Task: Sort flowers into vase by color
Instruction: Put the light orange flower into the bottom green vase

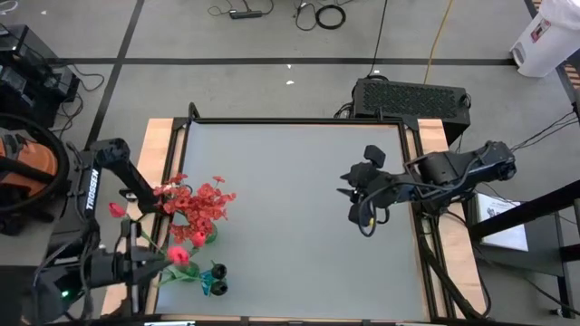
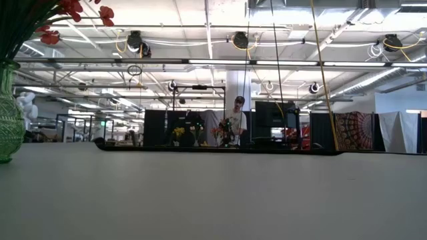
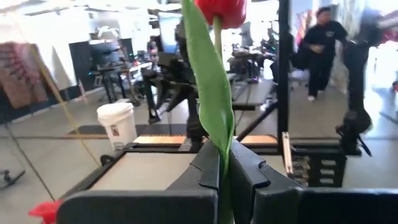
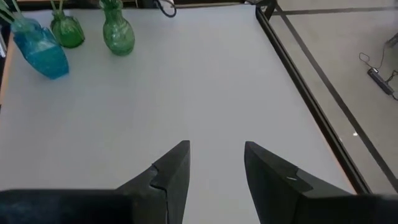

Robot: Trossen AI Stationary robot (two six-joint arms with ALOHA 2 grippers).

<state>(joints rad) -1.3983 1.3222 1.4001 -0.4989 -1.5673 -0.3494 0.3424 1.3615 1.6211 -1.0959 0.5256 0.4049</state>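
**Red tulip clamped in the left gripper at the table's left edge**

The table is a plain grey sheet in a dark frame with wooden side strips, and most of it lies bare. Around it the floor is grey concrete crossed by dark lines, with loose cables and a black box just behind the far edge. The low view looks across the table into a large hall with ceiling strip lights, dark partitions and one person standing far back (another person walks in the background of the left wrist view).

The left gripper sits at the table's near-left corner, its fingers shut on the green stem of a red tulip; the stem and a long leaf rise upright between them, with the bloom at the top. The right gripper hovers over the right half of the table, its fingers standing well apart with nothing between them and only bare grey surface beneath.

Three vases stand close together near the left edge: two green vases and one blue vase. A cluster of frilly red blooms spreads above the green ones. One more pink-red bud shows just outside the table's left edge. The number of stems in each vase cannot be told.
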